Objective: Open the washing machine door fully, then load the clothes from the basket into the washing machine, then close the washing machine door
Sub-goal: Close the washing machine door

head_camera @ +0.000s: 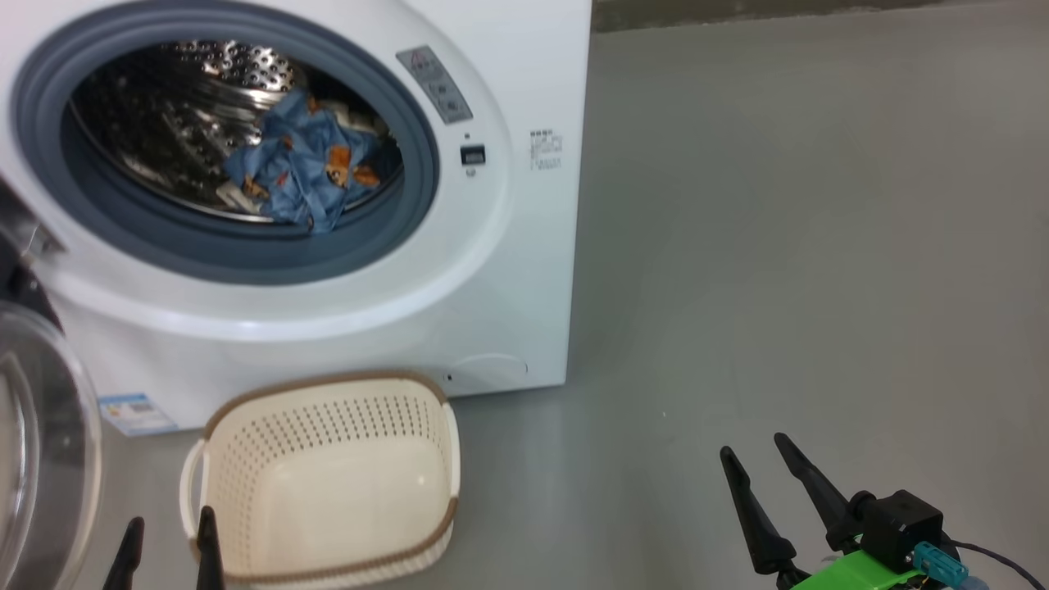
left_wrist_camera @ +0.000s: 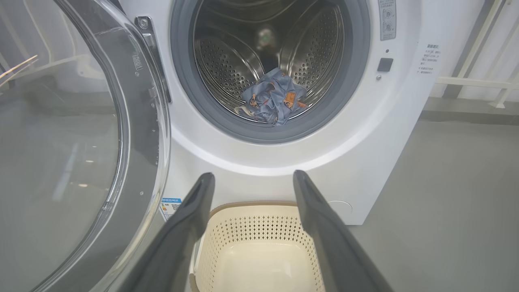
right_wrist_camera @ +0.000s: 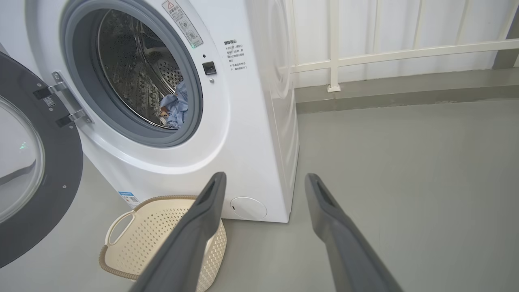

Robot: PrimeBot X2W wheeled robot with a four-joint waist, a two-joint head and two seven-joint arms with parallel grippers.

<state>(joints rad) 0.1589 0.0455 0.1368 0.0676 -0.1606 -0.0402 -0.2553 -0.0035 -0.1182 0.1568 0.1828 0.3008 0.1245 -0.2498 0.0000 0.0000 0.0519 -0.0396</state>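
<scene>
While left gripper [left_wrist_camera: 253, 175] and right gripper [right_wrist_camera: 265, 176] gape empty, clothes [head_camera: 303, 164] in drum [head_camera: 164, 106], wrist views add white railing [right_wrist_camera: 405, 54]

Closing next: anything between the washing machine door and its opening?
Nothing solid. One fold of the clothes reaches the grey gasket and might get pinched. The empty basket sits on the floor, seemingly below the swing of the washing machine door.

I lose the washing machine door [head_camera: 37, 459] past the head view's left edge; the blue label [head_camera: 135, 412] is too small to read.
</scene>
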